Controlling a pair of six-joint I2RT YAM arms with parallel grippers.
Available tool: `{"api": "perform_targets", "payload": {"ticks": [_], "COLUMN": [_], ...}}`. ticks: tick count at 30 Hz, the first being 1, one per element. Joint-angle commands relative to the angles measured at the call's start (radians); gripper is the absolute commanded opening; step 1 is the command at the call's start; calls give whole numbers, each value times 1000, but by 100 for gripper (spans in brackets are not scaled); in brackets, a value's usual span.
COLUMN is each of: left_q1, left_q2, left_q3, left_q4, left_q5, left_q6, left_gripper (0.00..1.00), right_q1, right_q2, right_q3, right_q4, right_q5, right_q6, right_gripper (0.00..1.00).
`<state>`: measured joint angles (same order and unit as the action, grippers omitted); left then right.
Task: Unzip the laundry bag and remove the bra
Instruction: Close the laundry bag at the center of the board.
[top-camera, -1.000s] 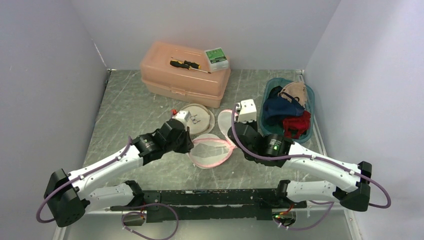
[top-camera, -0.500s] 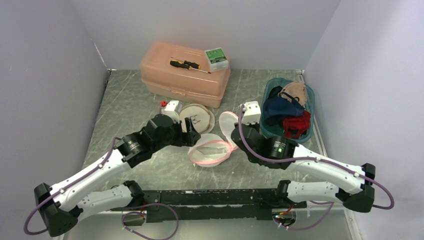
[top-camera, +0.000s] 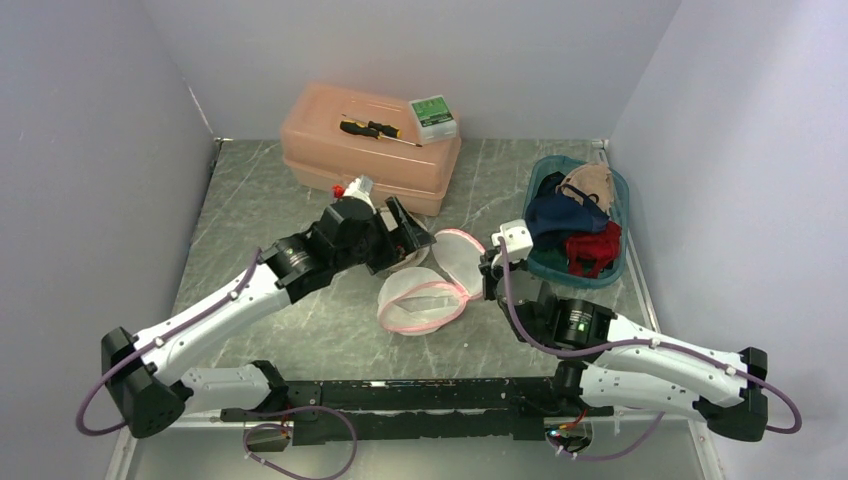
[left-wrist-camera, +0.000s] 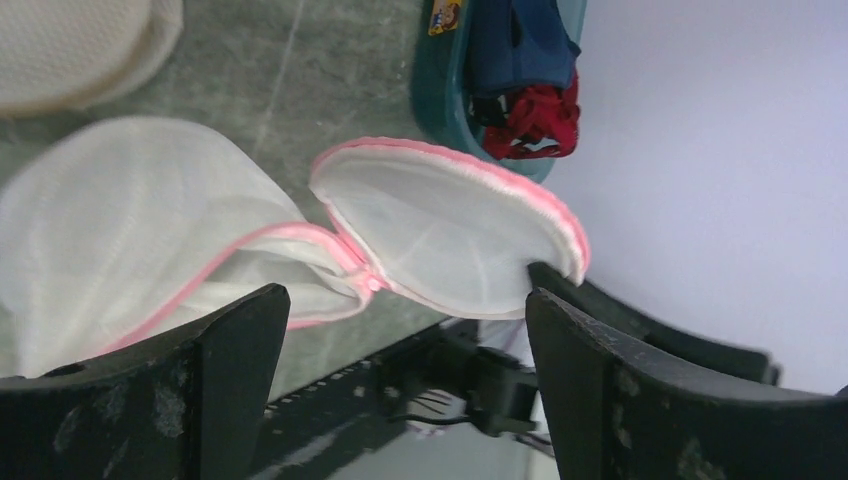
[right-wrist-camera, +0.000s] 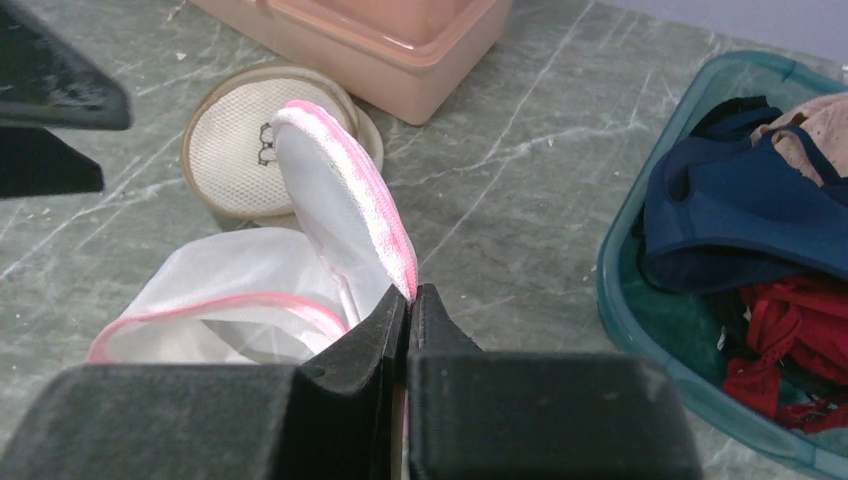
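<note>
The white mesh laundry bag (top-camera: 418, 303) with pink trim lies unzipped, its round flap (top-camera: 455, 255) raised on edge. My right gripper (right-wrist-camera: 410, 296) is shut on the flap's pink rim (right-wrist-camera: 385, 225); from above it (top-camera: 487, 272) sits at the flap's right edge. The round beige mesh pouch, with a small black bear outline, lies on the table outside the bag, just in front of the salmon box. My left gripper (top-camera: 405, 235) hovers open over the pouch and hides most of it from above. Nothing sits between its fingers; its view looks past them (left-wrist-camera: 400, 310) at the bag (left-wrist-camera: 150, 230) and flap (left-wrist-camera: 450, 230).
A salmon plastic box (top-camera: 370, 155) stands at the back with two screwdrivers (top-camera: 375, 129) and a small green-and-white box (top-camera: 433, 115) on top. A teal basket (top-camera: 622, 200) of blue, red and beige clothes sits at the right. Walls close in three sides.
My left gripper has opened and swung up and back from the bag's left rim to over the round beige mesh pouch. The right gripper has held the flap almost in place.
</note>
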<state>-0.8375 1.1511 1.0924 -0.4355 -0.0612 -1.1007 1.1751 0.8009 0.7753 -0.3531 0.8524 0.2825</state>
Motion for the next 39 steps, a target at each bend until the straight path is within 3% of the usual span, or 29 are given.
{"api": "perform_targets", "payload": {"ticks": [1, 5, 8, 13, 25, 30, 39], "left_q1": [15, 48, 90, 145, 160, 161, 161], "left_q2": [25, 11, 59, 200, 396, 397, 361], "left_q3": [80, 66, 79, 205, 288, 285, 218], "left_q4": [-24, -14, 7, -43, 44, 51, 98], "left_q5": [41, 19, 89, 234, 417, 414, 429], "left_q6": [-278, -406, -464, -451, -425, -400, -356], "left_gripper": [94, 94, 94, 94, 91, 71, 6], "right_q1": [4, 4, 4, 7, 53, 70, 74], "right_q2": [-25, -25, -28, -27, -5, 5, -1], "right_q3": [-15, -17, -28, -51, -59, -65, -50], "right_q4": [147, 168, 191, 235, 247, 251, 215], "right_q5": [18, 21, 20, 12, 83, 101, 57], "right_q6": [-106, -134, -163, -195, -232, -233, -207], "right_gripper": [0, 0, 0, 0, 0, 0, 0]}}
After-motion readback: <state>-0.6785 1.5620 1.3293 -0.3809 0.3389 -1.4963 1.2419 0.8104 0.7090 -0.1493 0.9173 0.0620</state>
